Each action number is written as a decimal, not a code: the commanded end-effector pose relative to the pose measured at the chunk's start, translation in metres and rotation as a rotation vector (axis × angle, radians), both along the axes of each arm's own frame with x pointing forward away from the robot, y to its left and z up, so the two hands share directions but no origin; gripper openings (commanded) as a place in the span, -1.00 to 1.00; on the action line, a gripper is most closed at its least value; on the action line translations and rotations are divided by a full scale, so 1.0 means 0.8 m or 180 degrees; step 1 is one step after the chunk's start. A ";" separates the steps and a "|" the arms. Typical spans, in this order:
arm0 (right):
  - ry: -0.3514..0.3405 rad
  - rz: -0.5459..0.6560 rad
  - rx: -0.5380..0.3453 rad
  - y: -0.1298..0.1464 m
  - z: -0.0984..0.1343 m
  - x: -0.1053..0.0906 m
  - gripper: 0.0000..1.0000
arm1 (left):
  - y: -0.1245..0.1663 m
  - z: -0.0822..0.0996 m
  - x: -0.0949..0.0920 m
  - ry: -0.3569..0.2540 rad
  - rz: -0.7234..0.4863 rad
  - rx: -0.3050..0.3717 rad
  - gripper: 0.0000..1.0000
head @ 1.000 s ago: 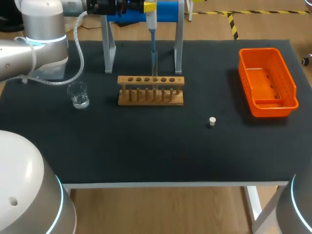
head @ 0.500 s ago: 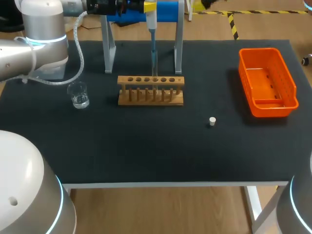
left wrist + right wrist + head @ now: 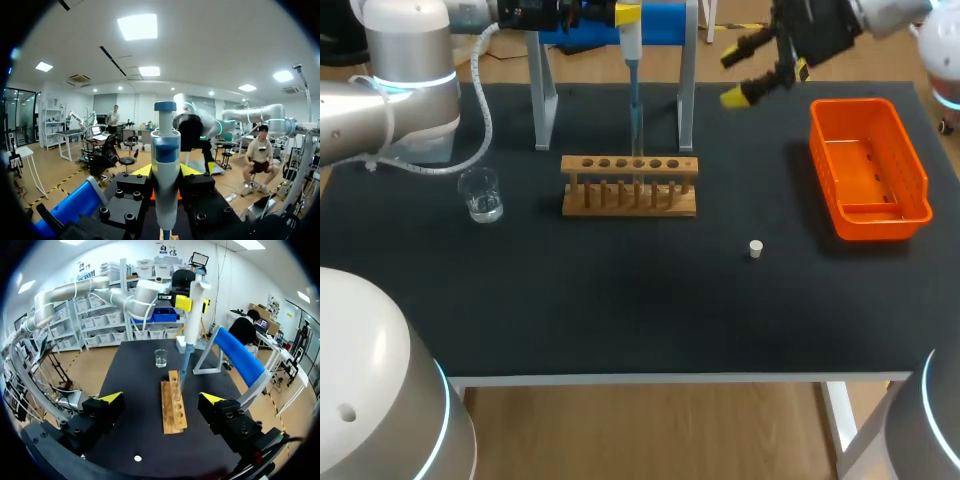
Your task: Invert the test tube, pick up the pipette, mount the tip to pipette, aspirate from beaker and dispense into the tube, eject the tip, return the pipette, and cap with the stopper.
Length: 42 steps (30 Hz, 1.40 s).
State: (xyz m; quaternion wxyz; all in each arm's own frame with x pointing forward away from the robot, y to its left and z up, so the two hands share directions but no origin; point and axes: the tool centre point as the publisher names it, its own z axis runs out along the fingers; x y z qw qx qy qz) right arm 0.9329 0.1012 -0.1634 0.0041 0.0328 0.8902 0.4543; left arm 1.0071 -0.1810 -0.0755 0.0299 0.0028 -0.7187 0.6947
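White-and-blue plastic pipette stands upright, clamped in my left end effector, its tip down at the wooden tube rack. My right end effector hangs open near the orange plastic basket.

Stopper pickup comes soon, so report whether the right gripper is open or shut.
Open. The right gripper has its yellow-tipped fingers wide apart, nothing between them, in both wrist and head views.

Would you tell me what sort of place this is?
Likely a mock chemistry bench in a robotics lab: a wooden test tube rack, a pipette held over it and a glass beaker on a black-topped table.
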 end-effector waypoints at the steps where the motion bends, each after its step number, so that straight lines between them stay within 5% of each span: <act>1: -0.0026 0.0061 0.0238 0.007 -0.029 0.002 1.00 | 0.000 0.000 0.000 -0.0002 0.0000 -0.0001 -1.00; 26: -0.0048 0.0597 0.0310 0.107 -0.108 0.067 1.00 | 0.000 0.000 0.000 -0.0002 0.0000 -0.0001 -1.00; 42: -0.0049 0.0765 0.0188 0.144 -0.146 0.073 1.00 | 0.000 0.000 0.000 -0.0002 0.0000 -0.0001 -1.00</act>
